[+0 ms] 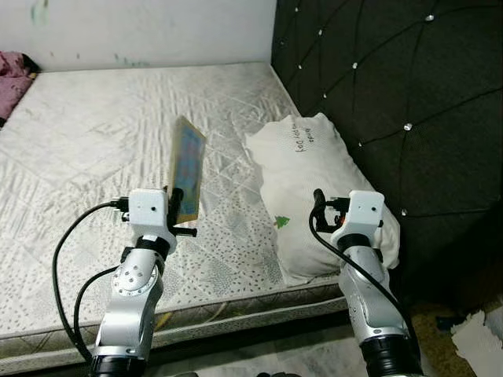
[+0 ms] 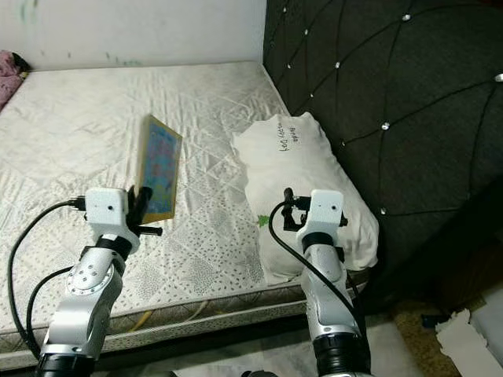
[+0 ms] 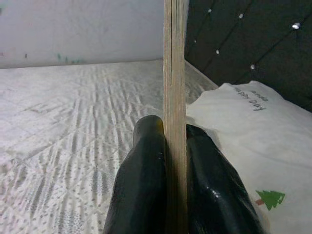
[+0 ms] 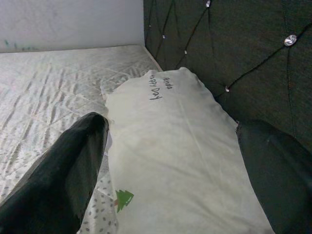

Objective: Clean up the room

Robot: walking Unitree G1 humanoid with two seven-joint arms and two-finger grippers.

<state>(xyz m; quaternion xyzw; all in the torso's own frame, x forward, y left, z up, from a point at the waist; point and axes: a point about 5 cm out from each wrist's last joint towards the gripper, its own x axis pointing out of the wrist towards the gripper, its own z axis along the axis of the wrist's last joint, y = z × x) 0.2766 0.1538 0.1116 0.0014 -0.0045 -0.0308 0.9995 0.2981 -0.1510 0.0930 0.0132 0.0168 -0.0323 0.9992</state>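
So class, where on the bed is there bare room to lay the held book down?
The mattress is bare from the wall to the pillow. It is crowded by the headboard, where the pillow lies. The left gripper holds the book.

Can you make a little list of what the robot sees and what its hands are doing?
place: bare mattress beside a dark tufted headboard
left gripper: shut on a thin colourful board, held upright above the mattress
right gripper: open, hovering over the white pillow
pillow: lies against the headboard, with writing and a small green tree print
far corner: pink cloth
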